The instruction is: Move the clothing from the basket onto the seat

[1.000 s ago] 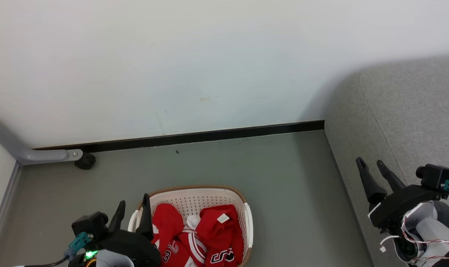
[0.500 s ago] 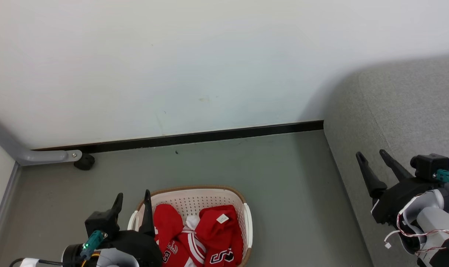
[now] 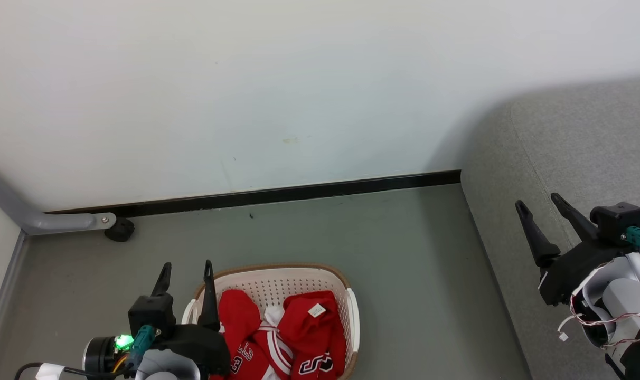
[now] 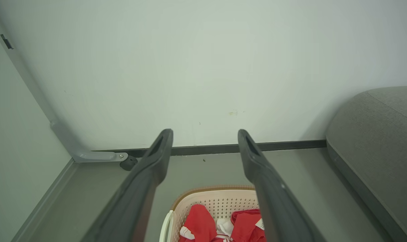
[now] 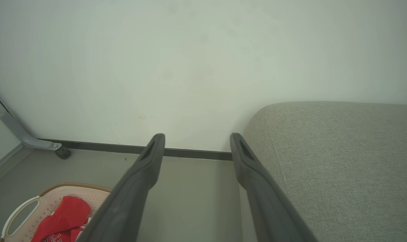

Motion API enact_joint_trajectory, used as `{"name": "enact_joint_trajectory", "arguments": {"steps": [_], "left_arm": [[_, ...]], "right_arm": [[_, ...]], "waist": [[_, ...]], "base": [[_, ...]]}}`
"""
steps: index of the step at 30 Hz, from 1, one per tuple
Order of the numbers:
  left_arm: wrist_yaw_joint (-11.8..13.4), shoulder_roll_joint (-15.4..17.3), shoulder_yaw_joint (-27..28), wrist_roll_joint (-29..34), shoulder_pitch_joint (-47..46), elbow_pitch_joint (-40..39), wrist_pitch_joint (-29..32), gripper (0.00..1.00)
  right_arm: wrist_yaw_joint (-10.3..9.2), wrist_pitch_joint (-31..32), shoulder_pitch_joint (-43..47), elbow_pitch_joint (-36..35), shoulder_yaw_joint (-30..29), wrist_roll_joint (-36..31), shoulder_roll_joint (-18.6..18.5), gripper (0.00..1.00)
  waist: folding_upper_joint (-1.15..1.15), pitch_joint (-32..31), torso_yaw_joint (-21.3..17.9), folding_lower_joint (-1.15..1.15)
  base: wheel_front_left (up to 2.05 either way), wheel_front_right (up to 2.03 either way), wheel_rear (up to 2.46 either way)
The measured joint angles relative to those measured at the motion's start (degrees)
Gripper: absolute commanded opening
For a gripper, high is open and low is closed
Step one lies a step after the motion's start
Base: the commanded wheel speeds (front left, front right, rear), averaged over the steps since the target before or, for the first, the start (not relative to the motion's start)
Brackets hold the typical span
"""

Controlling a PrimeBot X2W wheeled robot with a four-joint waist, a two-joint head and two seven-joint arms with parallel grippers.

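Red clothing [image 3: 293, 338] with white stripes, letters and a small white tag lies piled in the cream basket [image 3: 278, 277] on the floor at the bottom middle of the head view. My left gripper [image 3: 185, 272] is open and empty, hovering at the basket's left rim. Over the near edge of the grey seat [image 3: 589, 142] at the right, my right gripper [image 3: 536, 205] stands open with nothing in it. The left wrist view shows the clothing [image 4: 198, 225] in the basket [image 4: 217, 195] below its fingers. In the right wrist view the basket [image 5: 49, 196], clothing [image 5: 67, 216] and seat [image 5: 341, 151] appear.
A white wall with a dark baseboard [image 3: 278, 194] runs across the back. A grey metal leg with a black foot [image 3: 120, 230] stands at the back left. Grey floor [image 3: 404, 264] lies between basket and seat.
My left gripper has turned more upright and edged up beside the basket's left rim. My right gripper has risen and shifted slightly right over the seat. Both stay open.
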Motion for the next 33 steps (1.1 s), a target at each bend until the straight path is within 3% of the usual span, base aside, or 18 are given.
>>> {"name": "enact_joint_trajectory", "arguments": {"steps": [17,33], "left_arm": [[0.18,-1.26,0.73,2.04,0.49,-0.53,0.00,1.00],[-0.26,-2.30,-4.47,1.36,-0.24,-0.13,0.00,1.00]], "right_arm": [[-0.29,-0.02,0.33,-2.46,-3.27,-2.25,-0.47,1.00],[0.13,-0.04,0.11,-10.43,-7.40,-3.98,-5.54,1.00]], "waist": [[0.00,0.94,-0.22,0.00],[0.00,9.46,-0.87,0.00]], "base": [[0.00,0.00,0.00],[0.00,0.00,0.00]]}}
